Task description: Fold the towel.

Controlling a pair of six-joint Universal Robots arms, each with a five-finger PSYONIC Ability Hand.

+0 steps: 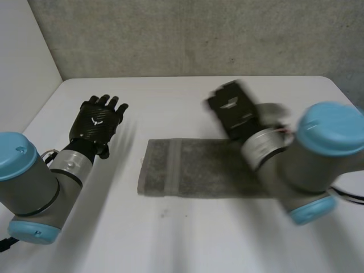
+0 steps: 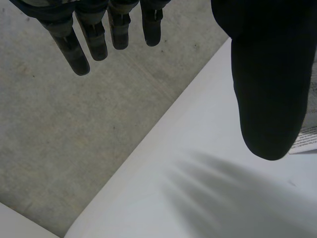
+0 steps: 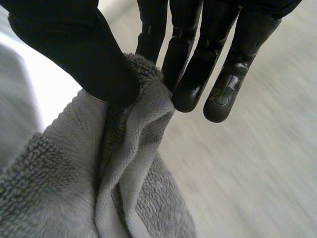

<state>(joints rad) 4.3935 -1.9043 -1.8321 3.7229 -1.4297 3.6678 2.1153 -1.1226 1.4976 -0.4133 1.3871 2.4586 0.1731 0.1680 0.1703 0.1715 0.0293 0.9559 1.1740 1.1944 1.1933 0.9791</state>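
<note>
A grey towel (image 1: 193, 168) lies folded into a long strip on the white table (image 1: 170, 233), its right part hidden under my right arm. My right hand (image 1: 232, 108) is lifted over the towel's far right end. In the right wrist view the thumb and fingers (image 3: 193, 84) pinch a bunched corner of the towel (image 3: 124, 163), which hangs down from the grip. My left hand (image 1: 98, 119) hovers to the left of the towel, apart from it, with fingers (image 2: 79, 44) straight and spread and the thumb (image 2: 267, 89) away from them.
A grey concrete wall (image 1: 199, 34) runs behind the table's far edge, and a white wall (image 1: 23, 62) stands at the left. A printed paper label (image 2: 308, 131) shows beside my left thumb.
</note>
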